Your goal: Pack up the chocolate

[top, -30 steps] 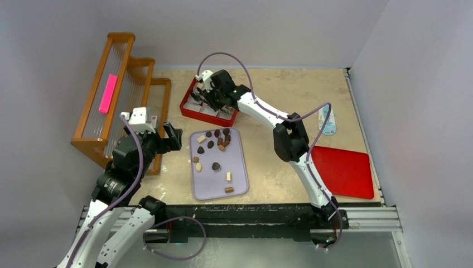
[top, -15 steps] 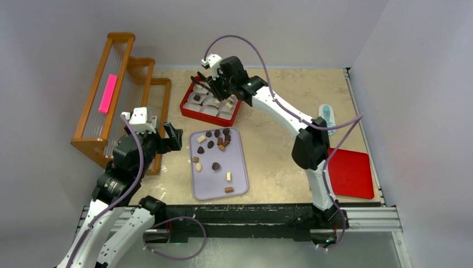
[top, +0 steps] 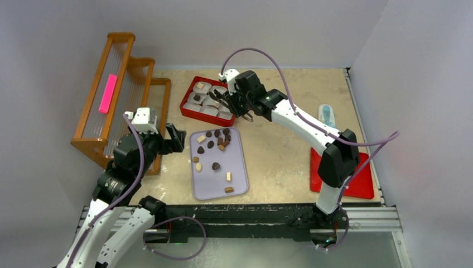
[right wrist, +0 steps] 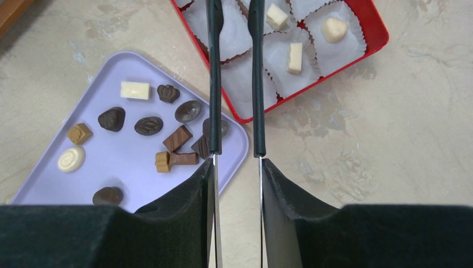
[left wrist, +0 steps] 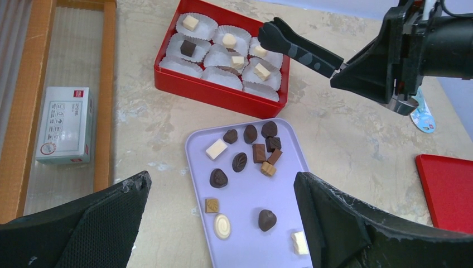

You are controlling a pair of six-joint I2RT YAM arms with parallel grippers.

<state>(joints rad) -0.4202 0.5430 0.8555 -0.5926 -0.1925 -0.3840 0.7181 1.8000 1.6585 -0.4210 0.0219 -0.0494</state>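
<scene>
The right gripper [right wrist: 237, 167], fingers clamped on black plastic tongs [left wrist: 301, 47] that likely spare the sweets, hovers over the red cup-lined box [left wrist: 217, 96] near the table's far edge. Loose chocolate pieces [left wrist: 240, 162] wait on the lavender tray [left wrist: 245, 195]; the left gripper [left wrist: 221, 181] holds its fingers wide.

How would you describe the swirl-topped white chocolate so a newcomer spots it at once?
Find the lavender tray in front of the red box. Along its left edge, toward the near end, the swirl-topped white chocolate lies beside a light-brown square. It is the tray's only round cream piece with a spiral; the other white pieces are plain blocks.
</scene>
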